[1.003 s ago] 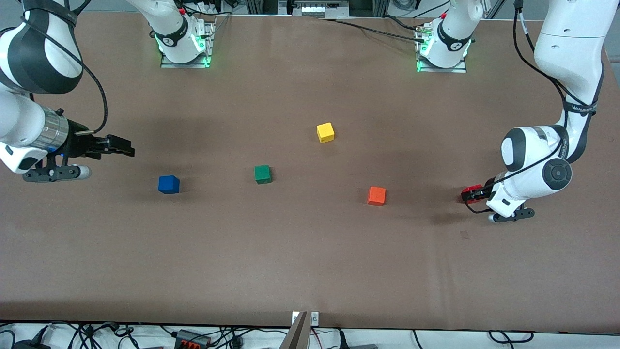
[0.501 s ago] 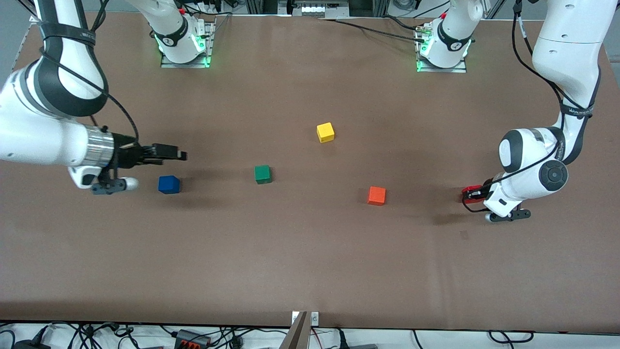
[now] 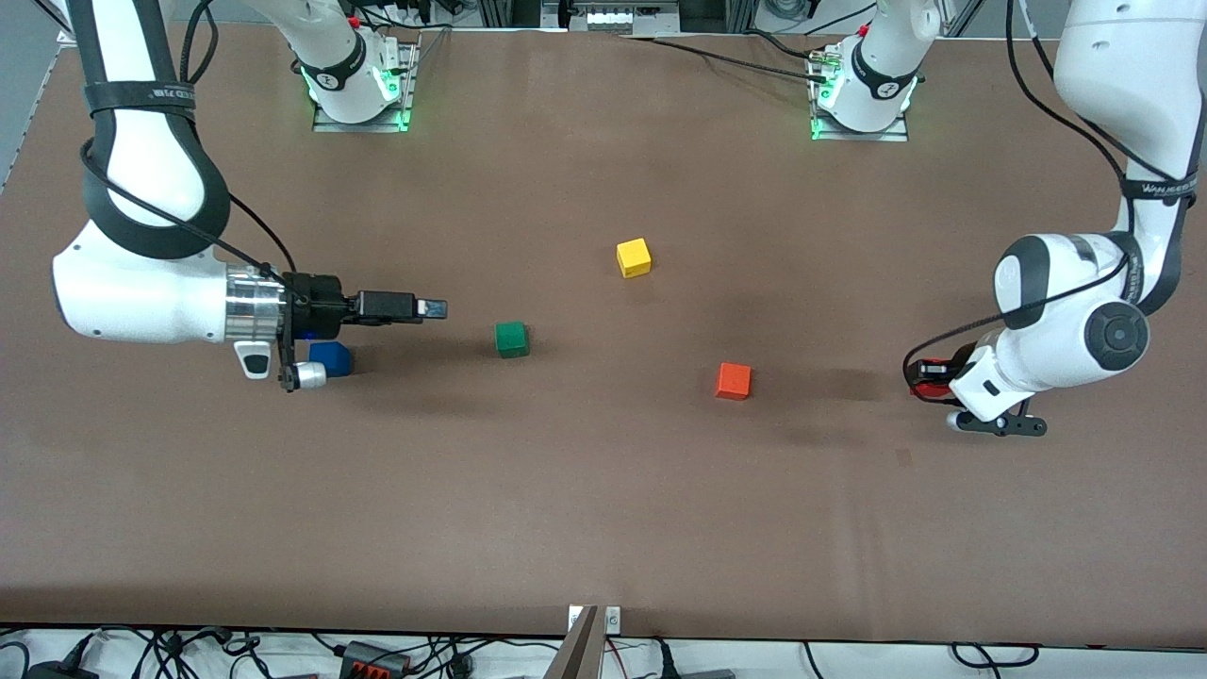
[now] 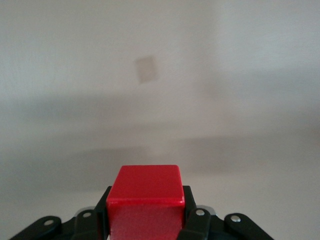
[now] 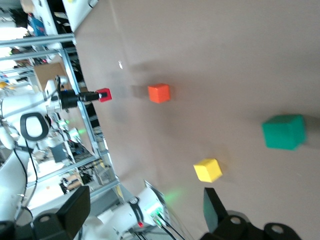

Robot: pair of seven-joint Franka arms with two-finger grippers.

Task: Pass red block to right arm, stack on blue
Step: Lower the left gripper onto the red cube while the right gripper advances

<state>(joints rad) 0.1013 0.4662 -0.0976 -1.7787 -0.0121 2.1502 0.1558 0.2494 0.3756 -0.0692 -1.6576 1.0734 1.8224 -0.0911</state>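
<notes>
Red block (image 4: 145, 200) sits pinched in the left gripper's (image 3: 929, 377) fingers, up over the bench (image 3: 603, 509) toward the left arm's end from the orange cube (image 3: 733, 381). The right gripper (image 3: 429, 308), fingers spread and empty, hangs between the blue (image 3: 332, 357) and the green cube (image 3: 511, 339). Handover looks under way; next both must meet mid-bench.

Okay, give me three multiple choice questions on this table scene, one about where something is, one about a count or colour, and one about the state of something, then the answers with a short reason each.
1. Where is the red block?
A. On the table beside the orange cube
B. Held in the left end effector
C. On top of the blue block

2. How many cubes rest on the table?
A. Two
B. Three
C. Four

3. What state is the right end effector in?
A. Open and empty
B. Shut on the green cube
C. Shut on the yellow cube

Answers:
1. B: the left wrist view shows the fingers clamped on the red block.
2. C: the blue block, green cube, yellow cube and orange cube all sit on the table.
3. A: the right wrist view shows its fingers spread with nothing between them.
</notes>
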